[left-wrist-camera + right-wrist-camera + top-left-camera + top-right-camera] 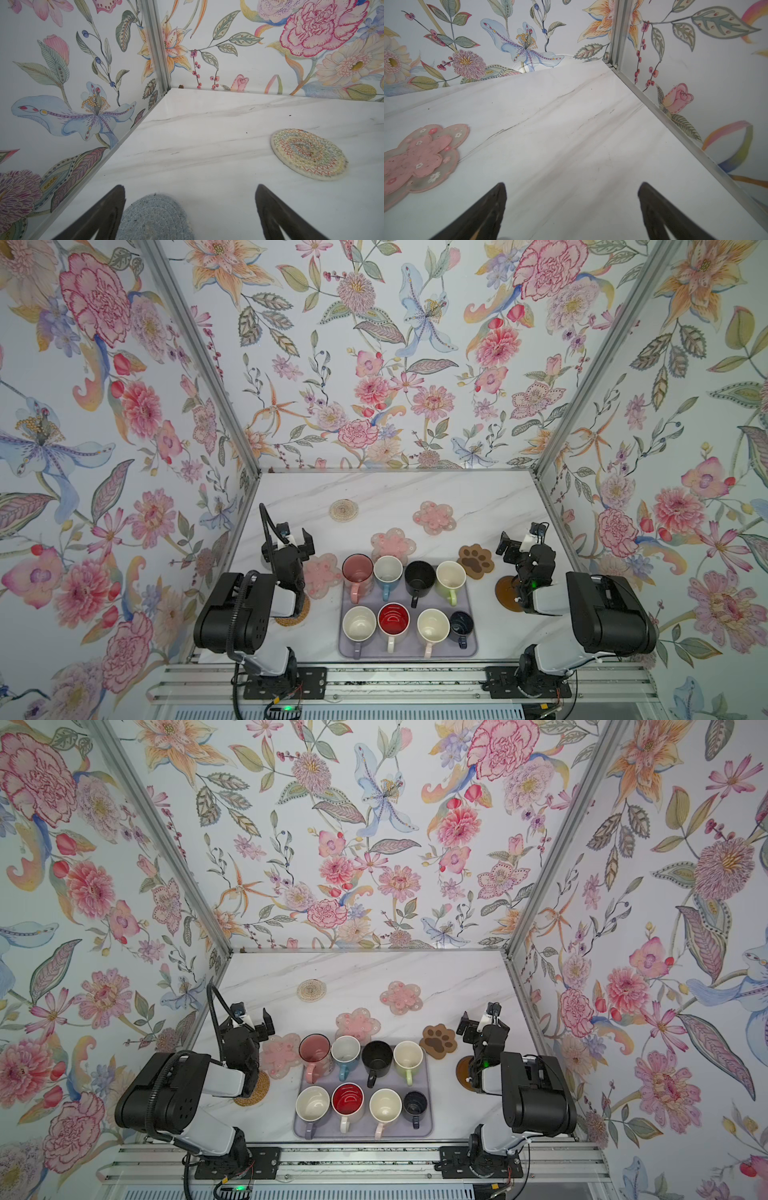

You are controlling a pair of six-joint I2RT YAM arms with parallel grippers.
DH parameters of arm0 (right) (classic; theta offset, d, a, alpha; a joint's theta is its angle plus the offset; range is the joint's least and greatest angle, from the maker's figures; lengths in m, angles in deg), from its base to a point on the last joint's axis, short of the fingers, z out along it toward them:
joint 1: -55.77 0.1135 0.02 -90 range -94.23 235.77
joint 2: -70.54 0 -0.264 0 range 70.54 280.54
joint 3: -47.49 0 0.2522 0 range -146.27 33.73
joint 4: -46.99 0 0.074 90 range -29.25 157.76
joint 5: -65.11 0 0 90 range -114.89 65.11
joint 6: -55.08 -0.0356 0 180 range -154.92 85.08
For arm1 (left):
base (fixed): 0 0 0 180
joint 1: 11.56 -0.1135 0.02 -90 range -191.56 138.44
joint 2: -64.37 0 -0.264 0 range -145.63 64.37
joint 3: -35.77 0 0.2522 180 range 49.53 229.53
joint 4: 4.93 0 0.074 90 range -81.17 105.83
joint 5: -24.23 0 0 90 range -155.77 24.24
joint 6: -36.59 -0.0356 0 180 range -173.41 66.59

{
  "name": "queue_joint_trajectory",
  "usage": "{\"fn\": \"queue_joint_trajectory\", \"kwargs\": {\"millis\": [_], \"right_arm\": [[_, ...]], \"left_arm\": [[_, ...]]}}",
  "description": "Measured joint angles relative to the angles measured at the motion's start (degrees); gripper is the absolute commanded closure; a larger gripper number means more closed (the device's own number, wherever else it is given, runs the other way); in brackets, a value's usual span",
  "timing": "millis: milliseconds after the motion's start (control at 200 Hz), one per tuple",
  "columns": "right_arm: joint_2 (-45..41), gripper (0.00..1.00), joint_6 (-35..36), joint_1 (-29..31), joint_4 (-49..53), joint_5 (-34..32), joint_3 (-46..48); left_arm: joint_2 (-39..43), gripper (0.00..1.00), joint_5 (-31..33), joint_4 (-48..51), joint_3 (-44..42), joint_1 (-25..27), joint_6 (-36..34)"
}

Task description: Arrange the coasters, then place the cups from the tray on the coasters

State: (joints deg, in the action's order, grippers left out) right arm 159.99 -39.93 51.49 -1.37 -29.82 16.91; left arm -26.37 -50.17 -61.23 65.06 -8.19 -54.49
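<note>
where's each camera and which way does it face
Top views: high over the near edge, looking down at the tray; left arm, right arm show.
Left wrist: on the left arm, facing the back-left corner; open left gripper over a grey coaster.
Right wrist: on the right arm, facing the back-right corner; open right gripper shows.
Shared: left wrist and top views show the stitched round coaster.

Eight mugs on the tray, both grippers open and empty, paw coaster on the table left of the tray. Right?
No: the paw coaster lies right of the tray, near its far right corner beside the light green mug, as both top views show. The rest holds: the left gripper and right gripper stand open and empty in the wrist views.
</note>
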Motion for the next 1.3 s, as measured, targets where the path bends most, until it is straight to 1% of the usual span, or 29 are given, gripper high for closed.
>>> {"fn": "queue_joint_trajectory", "kwargs": {"millis": [490,580,670,756,826,836,866,871,896,931,976,981,1011,1051,1111,1151,1226,1301], "right_arm": [[0.0,0.01,0.0,0.1,0.0,-0.2,0.0],[0.0,0.01,0.0,0.7,-0.2,-1.5,0.0],[-0.2,0.01,0.1,1.8,-1.7,-3.2,0.7],[-2.9,0.01,0.2,3.2,-1.5,-6.4,2.3],[-8.9,0.01,-0.1,4.1,5.5,-8.7,1.4],[-10.3,0.01,-0.4,4.2,8.1,-9.1,0.8],[-12.7,0.01,-1.0,4.2,11.8,-9.8,-0.9],[-14.1,0.01,-1.3,4.2,13.7,-10.2,-1.8],[-15.4,0.01,-1.8,4.2,16.2,-10.6,-3.3],[-18.0,0.01,-3.3,4.2,22.8,-11.8,-7.5],[-20.7,0.01,-5.1,4.2,28.3,-12.7,-13.3],[-20.7,0.01,-5.1,4.2,28.3,-12.7,-13.3],[-22.5,0.01,-6.7,4.3,30.8,-12.8,-16.2],[-24.7,0.01,-8.9,4.3,32.0,-12.3,-17.7],[-28.2,0.01,-12.4,3.9,31.9,-10.6,-17.0],[-30.2,0.01,-15.3,3.1,29.6,-8.3,-14.3],[-31.2,0.01,-18.7,1.0,27.4,-4.7,-9.6],[-28.5,0.01,-20.5,-0.4,32.6,-2.1,-9.4]], "left_arm": [[0.0,0.01,0.0,-0.7,-0.3,0.1,-0.2],[0.0,0.01,-0.2,-3.4,-2.6,0.5,-0.9],[0.0,0.01,-0.3,-4.0,-3.7,0.5,-1.1],[0.0,0.01,-0.7,-2.7,-2.9,0.5,-1.3],[1.2,0.01,-0.6,-1.2,-2.6,0.8,-1.7],[1.7,0.01,-0.4,-0.6,-2.6,1.0,-1.9],[3.5,0.01,0.0,0.7,-2.6,1.5,-2.3],[3.9,0.01,0.2,1.0,-2.6,1.6,-2.4],[5.7,0.01,0.7,2.2,-2.6,2.3,-2.6],[9.8,0.01,2.3,5.9,-2.1,3.8,-3.0],[16.3,0.01,4.5,13.8,0.6,5.8,-2.4],[16.3,0.01,4.5,13.8,0.6,5.8,-2.4],[21.5,0.01,5.2,21.3,4.3,6.7,-0.6],[25.4,0.01,5.7,27.3,8.3,7.3,1.8],[31.9,0.01,6.6,35.7,14.7,7.5,7.5],[35.9,0.01,6.9,37.6,16.3,7.5,10.6],[42.5,0.01,6.9,38.4,14.3,7.5,14.7],[46.6,0.01,6.6,41.5,9.9,7.5,18.8]]}}
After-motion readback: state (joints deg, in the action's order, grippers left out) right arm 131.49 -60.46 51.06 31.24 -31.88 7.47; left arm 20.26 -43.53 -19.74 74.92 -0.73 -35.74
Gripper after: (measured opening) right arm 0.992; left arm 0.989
